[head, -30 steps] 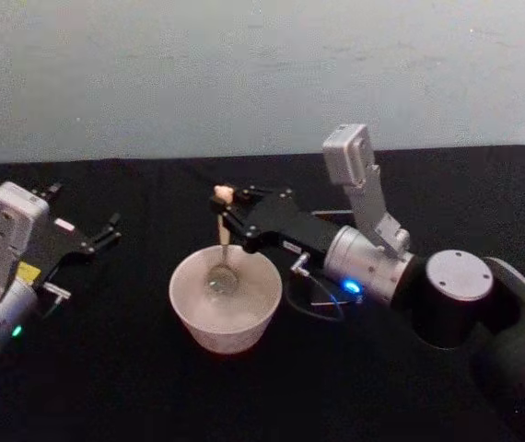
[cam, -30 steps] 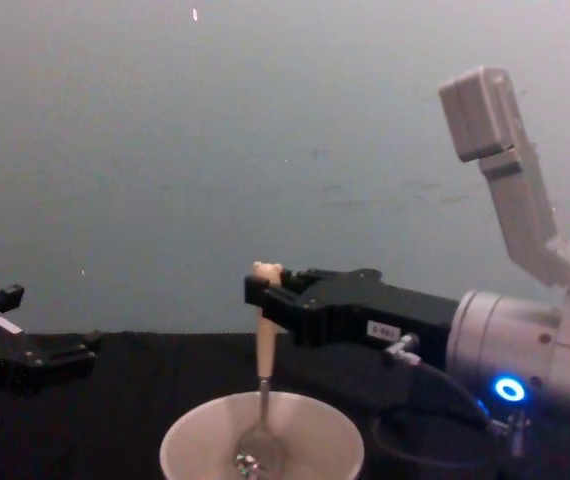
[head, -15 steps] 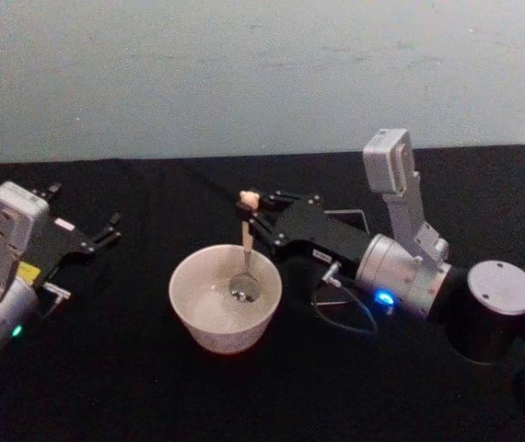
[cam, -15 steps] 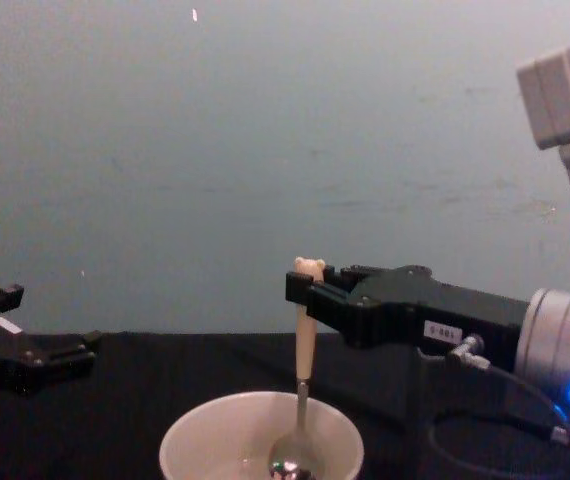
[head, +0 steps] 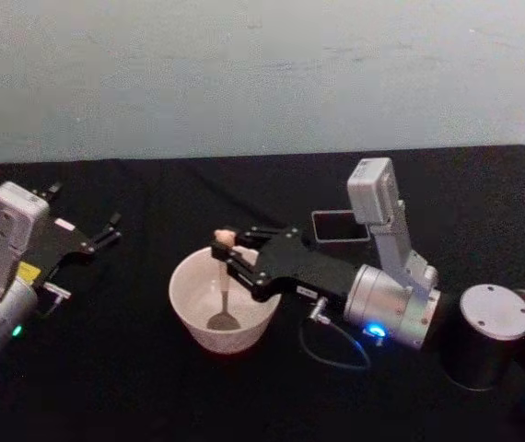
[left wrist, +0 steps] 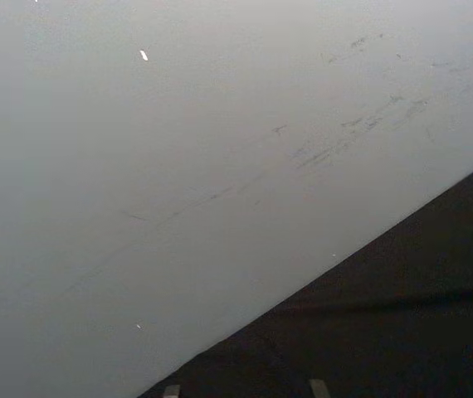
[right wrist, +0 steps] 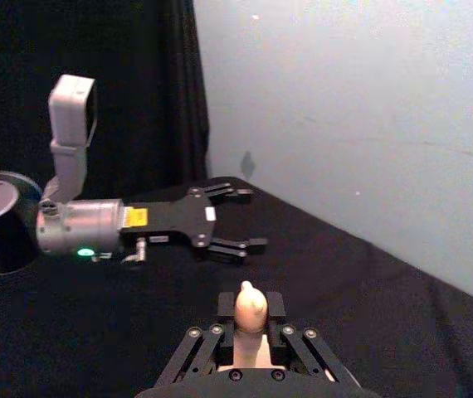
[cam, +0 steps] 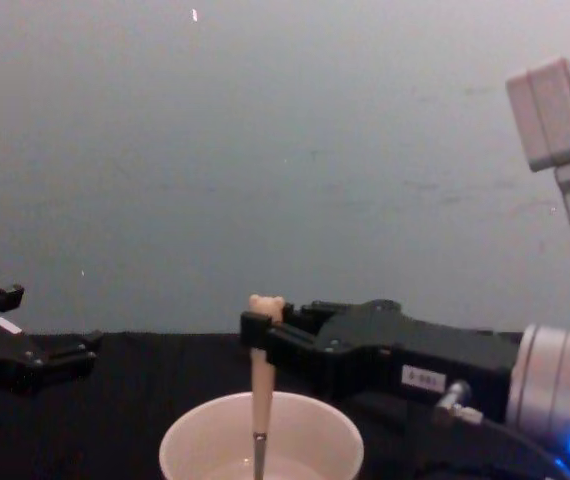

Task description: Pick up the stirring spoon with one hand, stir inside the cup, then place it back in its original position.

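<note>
In the head view the cream cup [head: 181, 299] stands mid-table. The stirring spoon [head: 225, 287] stands upright inside it, bowl down near the cup's bottom and bear head on top. My right gripper [head: 225, 250] is shut on the pale handle just under the bear head. The chest view has the same grip [cam: 259, 338] on the spoon [cam: 262, 385] above the cup [cam: 183, 438]. In the right wrist view the bear head [right wrist: 249, 305] sits between the fingers [right wrist: 225, 310]. The dark square holder [head: 339, 226] stands behind the right arm. My left gripper [head: 108, 230] rests open at the far left.
The table is covered in black cloth, with a pale wall behind it. A thin cable [head: 334, 354] hangs in a loop under the right wrist. The left gripper [right wrist: 245, 219] also appears farther off in the right wrist view, well apart from the cup.
My right gripper has swept the spoon around inside the cup, from the far part to the nearer part, and the arm has drawn back off the holder. The left arm has not moved.
</note>
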